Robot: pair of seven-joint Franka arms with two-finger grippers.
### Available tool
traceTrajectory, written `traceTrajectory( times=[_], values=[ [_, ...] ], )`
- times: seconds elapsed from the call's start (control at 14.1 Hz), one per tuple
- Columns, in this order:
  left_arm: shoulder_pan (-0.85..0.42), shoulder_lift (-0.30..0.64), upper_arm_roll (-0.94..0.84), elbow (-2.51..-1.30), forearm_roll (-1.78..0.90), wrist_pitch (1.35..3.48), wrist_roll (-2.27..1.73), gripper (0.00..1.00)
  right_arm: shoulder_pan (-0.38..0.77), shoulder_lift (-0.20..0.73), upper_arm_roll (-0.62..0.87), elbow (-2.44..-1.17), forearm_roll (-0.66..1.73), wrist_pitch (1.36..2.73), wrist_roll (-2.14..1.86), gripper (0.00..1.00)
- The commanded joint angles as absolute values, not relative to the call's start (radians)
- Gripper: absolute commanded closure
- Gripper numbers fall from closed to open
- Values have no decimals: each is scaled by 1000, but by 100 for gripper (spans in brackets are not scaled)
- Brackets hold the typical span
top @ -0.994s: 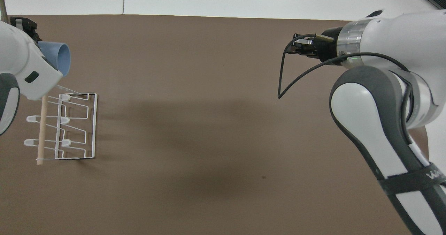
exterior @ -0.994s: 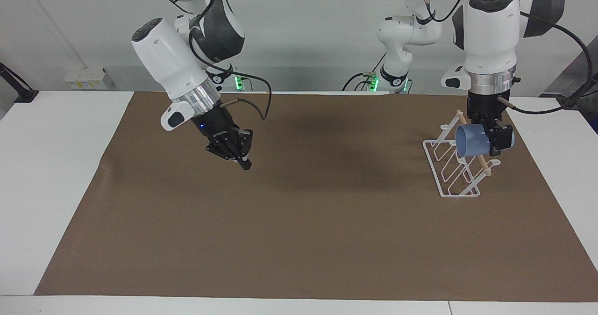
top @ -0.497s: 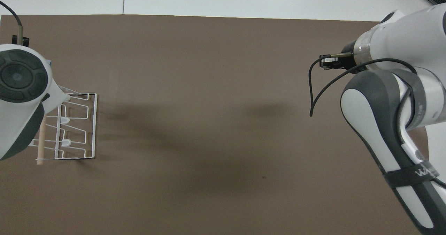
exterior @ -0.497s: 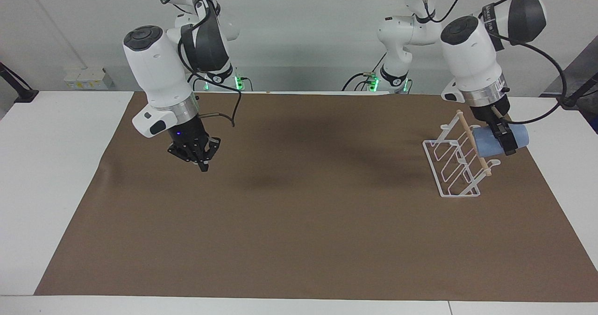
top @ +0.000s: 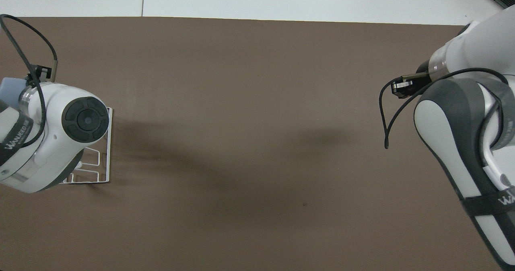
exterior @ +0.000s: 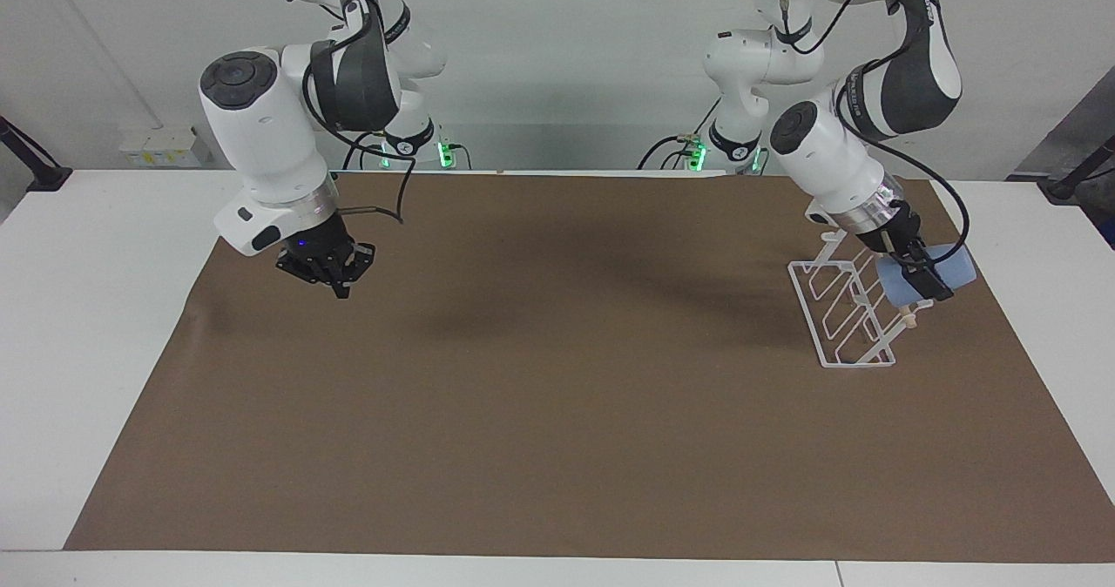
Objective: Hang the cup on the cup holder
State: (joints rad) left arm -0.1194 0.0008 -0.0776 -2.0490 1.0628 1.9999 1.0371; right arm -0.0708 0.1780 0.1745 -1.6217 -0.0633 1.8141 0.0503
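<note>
One camera sits high across the table, facing the two arms. The other hangs above the arms' own end, looking steeply down and forward. Both share the brown mat and white rack.

- Cup: light-blue plastic by the look, matt, smooth, plain.
- Cup holder: thin white wire, coated and faintly glossy; pale wooden dowel tip, unpainted and matt.
- Table mat: brown, paper-like or thin fabric, matt, slightly wrinkled toward the right arm's end.
- Table: white, smooth, with a low sheen.
- Left gripper: black, matt, hard plastic or metal.
- Right gripper: black, matt, with linked parts.
- Arm shells: glossy white plastic, dark grey satin joints, a brushed metal ring at each wrist.
- Cable: black, rubbery, smooth.
</note>
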Motion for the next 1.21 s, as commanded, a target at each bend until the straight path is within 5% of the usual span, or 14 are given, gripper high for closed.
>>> traceTrajectory(
  times=[0.0, 0.21, 0.28, 0.36, 0.85, 1.14],
  values=[
    [-115, -32, -77, -2117, 1091, 2037, 982, 100, -80, 161, 179, -1628, -64, 1772, 43, 48],
    [-97, -31, -77, -2141, 1089, 2088, 963, 100, -81, 155, 179, -1637, -64, 1753, 41, 14],
    [-88, -32, -78, -2144, 1089, 2095, 963, 91, -81, 153, 179, -1638, -64, 1753, 40, 0],
    [-86, -31, -78, -2141, 1089, 2094, 963, 1, -83, 152, 179, -1644, -63, 1752, 38, 0],
    [-94, -29, -81, -2097, 1034, 2020, 962, 0, -97, 132, 179, -1675, -26, 1759, 43, 0],
    [-72, -31, -75, -1967, 717, 1938, 959, 0, -97, 69, 179, -1669, -26, 1772, 41, 0]
  ],
)
